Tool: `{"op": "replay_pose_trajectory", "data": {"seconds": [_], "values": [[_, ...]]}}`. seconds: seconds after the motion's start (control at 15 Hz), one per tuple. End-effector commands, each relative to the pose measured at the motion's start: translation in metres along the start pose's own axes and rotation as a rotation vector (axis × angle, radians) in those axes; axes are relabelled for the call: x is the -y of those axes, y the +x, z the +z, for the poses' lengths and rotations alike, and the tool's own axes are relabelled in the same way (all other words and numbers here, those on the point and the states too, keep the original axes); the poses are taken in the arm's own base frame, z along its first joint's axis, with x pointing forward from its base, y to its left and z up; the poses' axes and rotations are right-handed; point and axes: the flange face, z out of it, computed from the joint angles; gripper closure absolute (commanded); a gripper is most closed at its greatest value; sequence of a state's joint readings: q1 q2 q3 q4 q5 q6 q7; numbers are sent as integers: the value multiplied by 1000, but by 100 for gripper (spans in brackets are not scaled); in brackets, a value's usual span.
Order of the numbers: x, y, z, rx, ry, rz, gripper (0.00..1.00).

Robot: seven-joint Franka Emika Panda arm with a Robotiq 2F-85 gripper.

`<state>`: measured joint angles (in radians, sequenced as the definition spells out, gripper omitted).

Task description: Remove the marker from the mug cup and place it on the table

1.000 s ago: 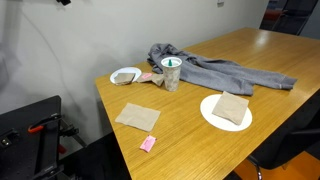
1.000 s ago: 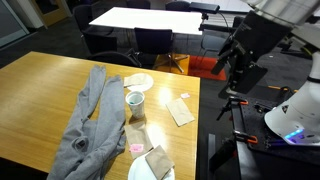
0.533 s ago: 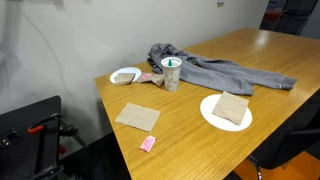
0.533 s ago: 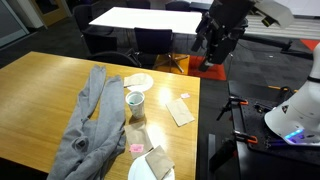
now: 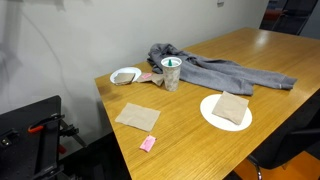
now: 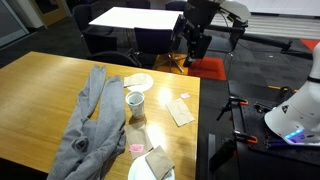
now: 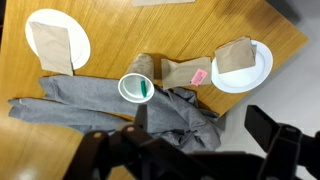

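Note:
The whitish-grey mug cup [image 5: 172, 73] stands upright on the wood-grain table [image 5: 190, 125], against a grey cloth. The green marker [image 5: 170, 63] stands inside it, its tip at the rim. Both also show in the wrist view, the cup [image 7: 133, 88] from above and the marker [image 7: 145, 89] leaning inside it. In an exterior view the cup [image 6: 134, 102] stands near the table's edge. My gripper [image 6: 193, 42] hangs high in the air over the table, well away from the cup. Its dark fingers [image 7: 190, 150] are spread wide and empty.
A crumpled grey cloth [image 5: 215, 70] lies beside the cup. A shallow white plate [image 5: 125, 75] is near it, with a small pink piece [image 7: 200, 76] between them. A white plate [image 5: 226, 111] holds a brown napkin. A loose napkin [image 5: 137, 117] and a pink block [image 5: 148, 144] lie near the table corner.
My arm has swung from beside the table towards it and now hangs high above it. Nothing on the table has moved.

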<state>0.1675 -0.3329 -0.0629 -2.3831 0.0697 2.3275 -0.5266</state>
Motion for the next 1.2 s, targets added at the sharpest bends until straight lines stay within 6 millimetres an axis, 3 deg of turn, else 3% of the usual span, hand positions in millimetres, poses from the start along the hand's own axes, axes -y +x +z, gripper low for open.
{"op": "replay_pose_trajectory", "data": {"seconds": [0.0, 0.6, 1.13], "values": [[-13, 21, 22, -42, -11, -68, 0], [-38, 45, 98, -50, -68, -80, 0], [-58, 51, 131, 7, -41, -61, 0]]}}
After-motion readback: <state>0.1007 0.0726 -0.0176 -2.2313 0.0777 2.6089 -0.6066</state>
